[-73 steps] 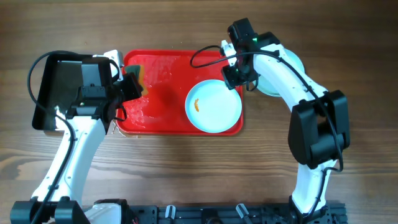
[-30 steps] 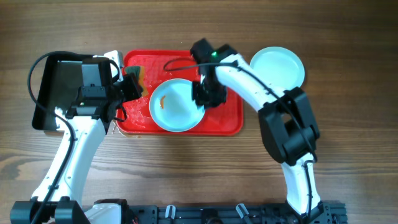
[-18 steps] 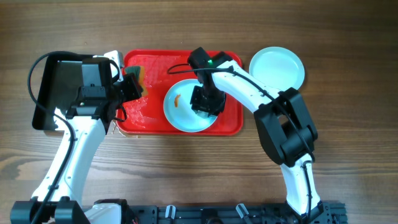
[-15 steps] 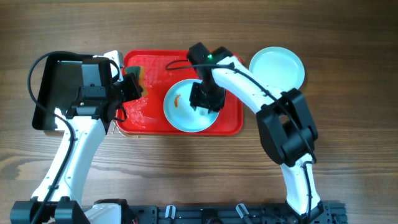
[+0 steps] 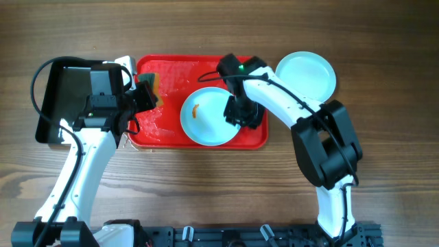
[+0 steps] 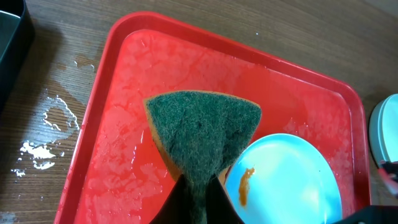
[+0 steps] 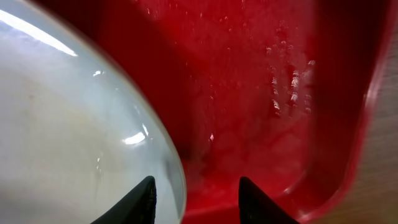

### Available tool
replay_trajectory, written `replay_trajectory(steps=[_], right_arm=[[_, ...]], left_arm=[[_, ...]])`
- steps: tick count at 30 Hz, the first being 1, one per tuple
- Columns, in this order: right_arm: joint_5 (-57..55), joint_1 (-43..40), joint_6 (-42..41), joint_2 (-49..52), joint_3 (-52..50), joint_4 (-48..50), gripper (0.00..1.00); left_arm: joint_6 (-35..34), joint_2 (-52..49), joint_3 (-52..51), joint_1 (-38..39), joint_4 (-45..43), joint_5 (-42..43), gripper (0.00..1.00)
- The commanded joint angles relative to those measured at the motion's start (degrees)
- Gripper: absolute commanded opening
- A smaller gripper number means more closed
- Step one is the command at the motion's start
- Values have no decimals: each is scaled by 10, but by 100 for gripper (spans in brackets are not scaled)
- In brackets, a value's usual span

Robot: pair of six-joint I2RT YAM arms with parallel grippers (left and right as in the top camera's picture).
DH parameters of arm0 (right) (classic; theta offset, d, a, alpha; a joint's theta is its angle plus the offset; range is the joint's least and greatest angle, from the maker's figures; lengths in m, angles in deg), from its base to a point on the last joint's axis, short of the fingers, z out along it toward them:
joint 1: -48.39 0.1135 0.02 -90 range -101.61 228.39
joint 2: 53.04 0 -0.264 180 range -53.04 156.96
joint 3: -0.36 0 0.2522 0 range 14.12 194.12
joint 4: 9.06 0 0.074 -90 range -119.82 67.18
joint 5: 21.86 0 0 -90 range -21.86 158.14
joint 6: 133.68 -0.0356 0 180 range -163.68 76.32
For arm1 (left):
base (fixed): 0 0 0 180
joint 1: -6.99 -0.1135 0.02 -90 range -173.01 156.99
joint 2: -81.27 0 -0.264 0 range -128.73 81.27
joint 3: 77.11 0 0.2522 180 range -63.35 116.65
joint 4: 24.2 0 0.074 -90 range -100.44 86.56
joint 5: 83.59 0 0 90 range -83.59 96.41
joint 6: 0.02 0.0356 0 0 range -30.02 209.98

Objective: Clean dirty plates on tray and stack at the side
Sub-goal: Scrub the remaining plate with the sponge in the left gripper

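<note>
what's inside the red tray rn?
One plate with an orange smear, on the wet tray floor. The left gripper holds a sponge over the tray's left part. The right gripper, open, hides the plate's right edge from overhead.

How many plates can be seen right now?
2: one smeared plate on the red tray, one clean plate on the table beside it; others may lie stacked under that one.
</note>
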State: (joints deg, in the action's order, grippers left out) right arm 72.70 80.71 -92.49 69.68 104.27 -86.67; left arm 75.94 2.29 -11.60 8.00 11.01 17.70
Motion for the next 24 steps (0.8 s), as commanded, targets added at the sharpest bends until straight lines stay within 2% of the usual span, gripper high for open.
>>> replay_trajectory(steps=[1,2,6,7,11,14,18,21,24], right_arm=[[33,1,-11,-3,-31,28,43],[35,1,-11,-3,-35,33,43],[39,1,-11,-3,-35,39,6],[39,1,-11,-3,-35,43,4],[45,1,50,-3,-35,136,4],[45,1,53,-3,-35,202,4],[45,1,53,-2,-35,240,4],[40,9,100,0,-35,285,4],[19,26,99,11,-35,297,4]], left_arm=[[3,-5,0,-1,-4,9,4],[3,-5,0,-1,-4,9,4],[3,-5,0,-1,-4,9,4],[3,-5,0,-1,-4,9,4],[3,-6,0,-1,-3,35,4],[3,-24,0,-1,-3,73,4],[0,-67,0,5,-3,74,4],[-1,-111,0,32,-16,89,4],[-3,-127,0,66,-47,89,4]])
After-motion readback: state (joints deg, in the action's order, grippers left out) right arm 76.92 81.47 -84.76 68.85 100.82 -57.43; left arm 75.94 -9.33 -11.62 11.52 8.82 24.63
